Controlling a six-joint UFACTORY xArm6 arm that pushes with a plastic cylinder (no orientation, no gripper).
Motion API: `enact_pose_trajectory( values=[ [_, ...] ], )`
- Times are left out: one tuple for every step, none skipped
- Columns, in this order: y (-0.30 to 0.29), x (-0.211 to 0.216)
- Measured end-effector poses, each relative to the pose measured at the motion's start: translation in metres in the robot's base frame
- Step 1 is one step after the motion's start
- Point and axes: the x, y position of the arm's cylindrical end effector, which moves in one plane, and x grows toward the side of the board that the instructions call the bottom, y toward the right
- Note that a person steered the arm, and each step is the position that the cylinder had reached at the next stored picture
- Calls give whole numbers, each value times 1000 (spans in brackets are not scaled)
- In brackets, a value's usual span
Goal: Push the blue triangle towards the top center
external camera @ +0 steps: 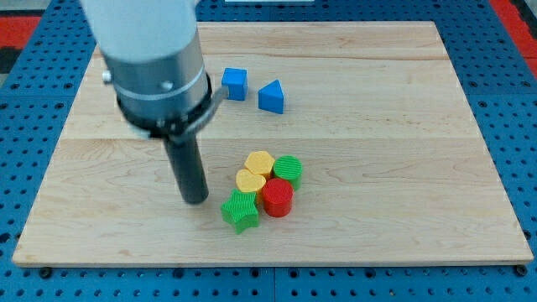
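My tip (195, 200) rests on the tabletop (403, 168) just left of a cluster — green star (240, 211), yellow heart, yellow hexagon, red cylinder (277, 198), green cylinder (288, 169). No pincer here, only the rod. The blue triangle (271, 97) sits near the view's top, beside a blue cube (235, 83) — well apart from my tip.

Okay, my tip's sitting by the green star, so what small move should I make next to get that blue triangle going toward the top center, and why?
Probably slide my tip up and rightward to just below the blue triangle; it sits well below-left now, beside the green star.
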Motion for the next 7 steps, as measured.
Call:
enact_pose_trajectory(
  values=[
    [21,22],
    [45,23],
    [48,24],
    [44,22],
    [-9,-3],
    [-34,-59],
    [-14,-121]
  ],
)
